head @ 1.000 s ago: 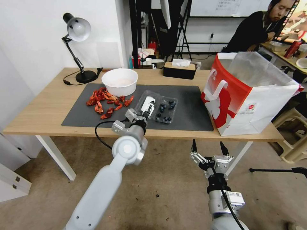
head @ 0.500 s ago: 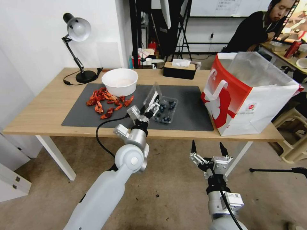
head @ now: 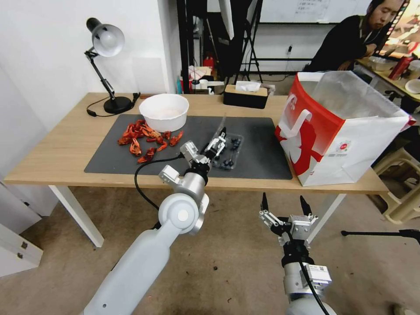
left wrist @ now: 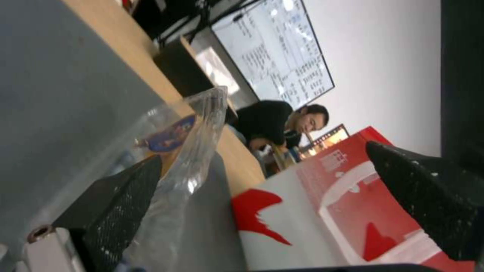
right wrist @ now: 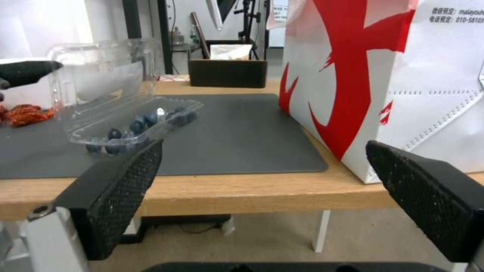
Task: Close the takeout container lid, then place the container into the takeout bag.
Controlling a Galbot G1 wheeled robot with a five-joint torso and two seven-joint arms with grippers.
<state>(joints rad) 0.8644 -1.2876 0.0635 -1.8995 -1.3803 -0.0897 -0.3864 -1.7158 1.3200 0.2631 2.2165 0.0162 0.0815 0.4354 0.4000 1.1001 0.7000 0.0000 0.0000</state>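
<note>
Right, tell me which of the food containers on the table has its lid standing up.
The takeout container, the clear clamshell holding blueberries on the grey mat. Its lid stands nearly upright against the left end effector. The round white bowl has no lid.

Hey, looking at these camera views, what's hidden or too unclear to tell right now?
- Inside of the takeout bag: head view, hidden by its own walls.
- Print on the lid label: left wrist view, blurred.
- Blueberry count in the takeout container: right wrist view, partly behind a finger of the right tool.
</note>
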